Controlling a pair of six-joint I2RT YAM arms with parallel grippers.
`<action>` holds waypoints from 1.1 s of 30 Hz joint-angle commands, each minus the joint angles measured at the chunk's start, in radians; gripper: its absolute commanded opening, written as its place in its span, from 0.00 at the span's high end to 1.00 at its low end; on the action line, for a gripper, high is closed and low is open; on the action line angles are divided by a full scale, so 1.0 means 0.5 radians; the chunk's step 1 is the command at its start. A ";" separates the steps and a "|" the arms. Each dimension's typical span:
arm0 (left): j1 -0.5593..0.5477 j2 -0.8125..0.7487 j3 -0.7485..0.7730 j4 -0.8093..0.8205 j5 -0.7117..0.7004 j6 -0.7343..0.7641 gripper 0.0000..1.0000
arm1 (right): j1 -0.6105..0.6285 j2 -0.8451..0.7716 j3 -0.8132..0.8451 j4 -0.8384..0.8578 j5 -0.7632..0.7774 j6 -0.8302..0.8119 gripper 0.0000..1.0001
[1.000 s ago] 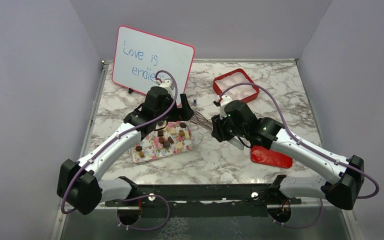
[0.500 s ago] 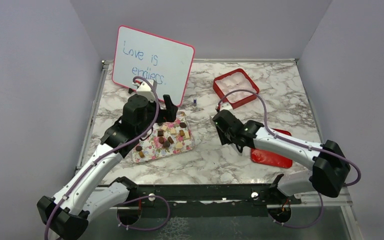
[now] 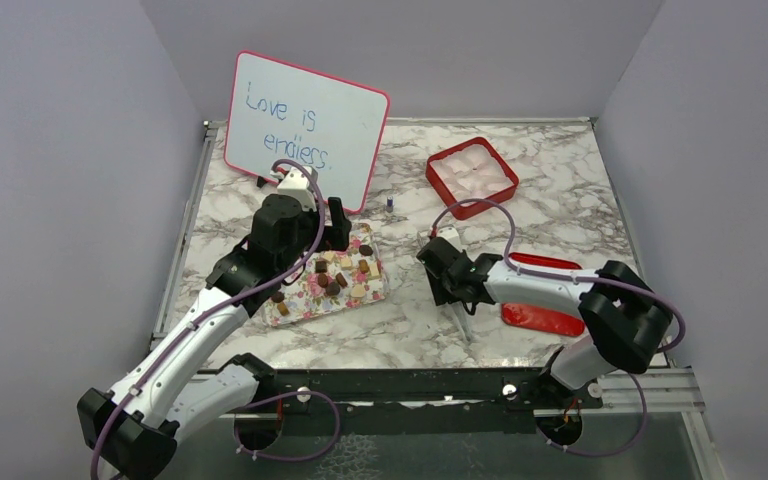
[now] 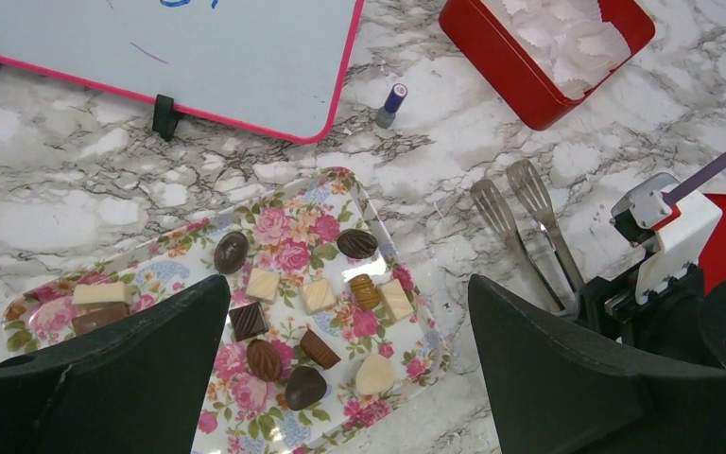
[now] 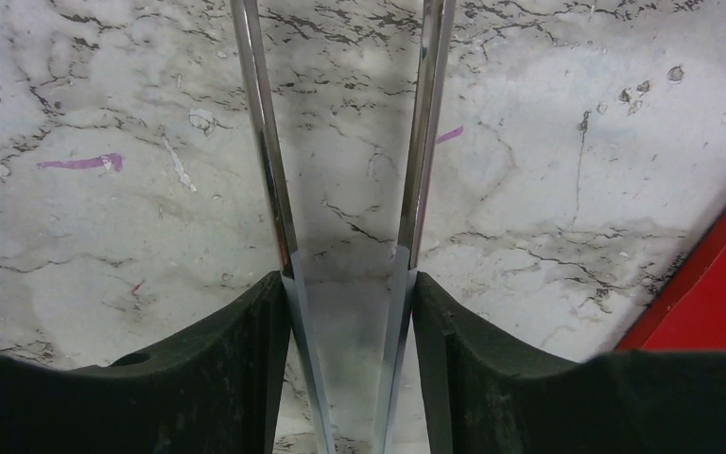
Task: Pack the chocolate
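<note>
Marble tabletop (image 5: 577, 142), tongs (image 5: 265, 170) in right claw (image 5: 350, 293)

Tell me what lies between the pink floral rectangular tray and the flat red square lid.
Metal tongs, held by the right gripper, and marble tabletop; the left wrist view shows it.

Seen from the right wrist, the tongs (image 5: 269, 170) are running off the top edge, tips out of sight, and the red lid (image 5: 718, 303) is showing only a corner. From the left wrist, the left pincer (image 4: 347, 284) is covering the near edge of the floral tray (image 4: 288, 232), while the whiteboard (image 4: 198, 57) is getting cropped, its writing mostly lost.
</note>
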 commanded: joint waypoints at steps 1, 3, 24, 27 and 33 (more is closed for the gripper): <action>-0.006 0.010 -0.006 0.003 -0.045 0.045 0.03 | 0.009 -0.016 -0.074 0.148 -0.058 0.097 0.45; -0.006 0.015 -0.005 0.003 -0.045 0.045 0.03 | 0.010 -0.047 -0.100 0.153 -0.064 0.120 0.41; -0.006 0.017 0.004 0.005 -0.001 0.015 0.03 | 0.007 -0.155 -0.300 0.204 -0.070 0.219 0.40; -0.008 0.025 0.011 0.004 0.023 0.003 0.03 | 0.007 -0.161 -0.298 0.196 -0.057 0.224 0.43; -0.006 0.044 0.026 0.003 0.084 -0.021 0.03 | 0.007 -0.216 -0.248 0.143 -0.050 0.187 0.46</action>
